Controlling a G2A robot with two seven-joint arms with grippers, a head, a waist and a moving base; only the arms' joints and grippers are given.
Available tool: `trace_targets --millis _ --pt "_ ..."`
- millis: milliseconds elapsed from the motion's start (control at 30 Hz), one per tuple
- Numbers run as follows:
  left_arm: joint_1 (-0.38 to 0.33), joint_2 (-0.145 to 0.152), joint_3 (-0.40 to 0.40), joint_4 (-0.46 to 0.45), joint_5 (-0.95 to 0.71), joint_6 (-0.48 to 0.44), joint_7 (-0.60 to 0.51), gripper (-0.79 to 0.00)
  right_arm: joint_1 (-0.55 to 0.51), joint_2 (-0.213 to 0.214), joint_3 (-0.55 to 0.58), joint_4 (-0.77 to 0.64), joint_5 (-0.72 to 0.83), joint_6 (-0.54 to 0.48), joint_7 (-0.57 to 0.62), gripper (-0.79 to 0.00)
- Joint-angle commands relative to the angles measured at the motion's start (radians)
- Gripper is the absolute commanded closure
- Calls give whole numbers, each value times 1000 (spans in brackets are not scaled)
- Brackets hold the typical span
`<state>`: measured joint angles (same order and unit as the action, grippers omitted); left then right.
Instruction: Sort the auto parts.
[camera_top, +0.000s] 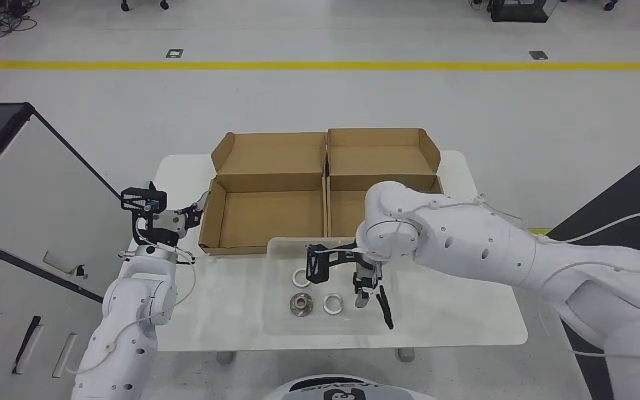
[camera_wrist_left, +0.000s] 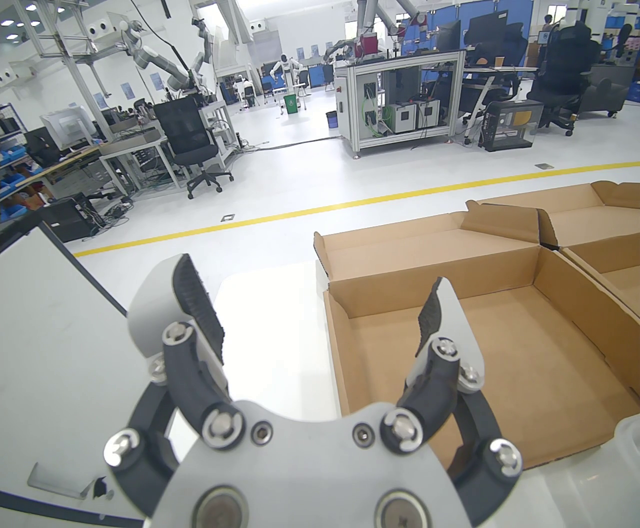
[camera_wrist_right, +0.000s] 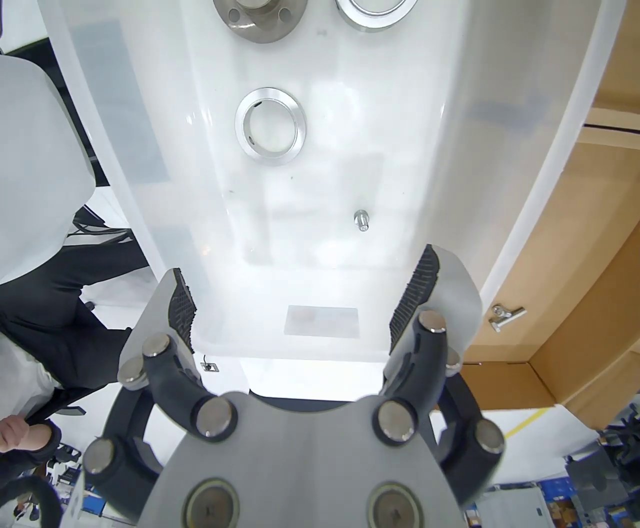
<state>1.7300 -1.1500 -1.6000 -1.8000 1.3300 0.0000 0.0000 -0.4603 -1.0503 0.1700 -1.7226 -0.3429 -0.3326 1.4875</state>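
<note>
Label patch (camera_wrist_right: 321, 320) on the tray (camera_wrist_right: 545, 165) appears blank.

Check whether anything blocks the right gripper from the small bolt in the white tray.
Nothing visible does. The open right gripper hangs above the translucent white plastic tray; the small silver bolt lies alone on its bare floor ahead, the nearest silver metal ring well apart.

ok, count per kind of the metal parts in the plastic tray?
In the tray:
rings: 2
flanged hub: 1
bolt: 1
total: 4
</note>
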Motion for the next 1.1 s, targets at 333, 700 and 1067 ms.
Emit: trace_targets --millis 333,700,1067 --pt "0 0 0 0 0 0 0 -785 -38 -1 1 41 -57 28 -10 -785" --pt "0 0 0 0 0 0 0 -785 -71 -35 0 117 -83 5 0 -785" --pt "0 0 0 0 0 0 0 -785 -99 -70 0 168 -109 0 0 -570"
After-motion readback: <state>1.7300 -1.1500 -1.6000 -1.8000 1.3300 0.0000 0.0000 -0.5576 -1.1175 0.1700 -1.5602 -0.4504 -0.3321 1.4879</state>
